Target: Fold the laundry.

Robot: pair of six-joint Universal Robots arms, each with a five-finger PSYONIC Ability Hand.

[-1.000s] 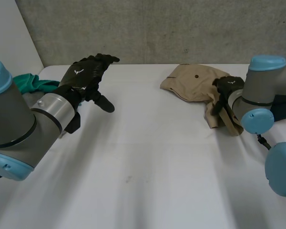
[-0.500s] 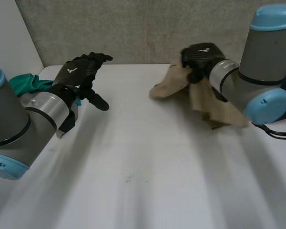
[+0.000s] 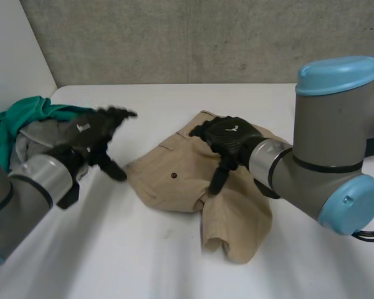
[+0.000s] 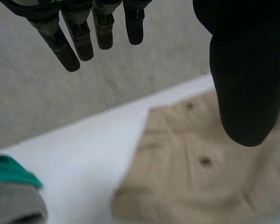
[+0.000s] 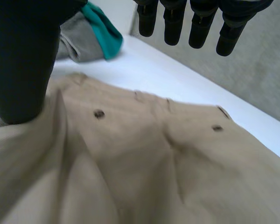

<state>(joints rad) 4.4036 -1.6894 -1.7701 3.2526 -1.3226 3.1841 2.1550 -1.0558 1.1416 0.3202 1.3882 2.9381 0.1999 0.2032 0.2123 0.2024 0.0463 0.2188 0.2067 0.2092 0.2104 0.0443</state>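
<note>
Spreading out seems the step in hand: the tan shorts [image 3: 174,187] lie rumpled mid-way across the table [image 3: 143,261], the right hand [image 3: 227,140] wide and empty over their middle and the left hand [image 3: 90,134] wide and empty at their nine o'clock, so the next move probably calls for pinching an edge to flatten them.

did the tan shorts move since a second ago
Yes. The tan shorts went from the far right of the table toward its middle, closer to the teal cloth.
</note>
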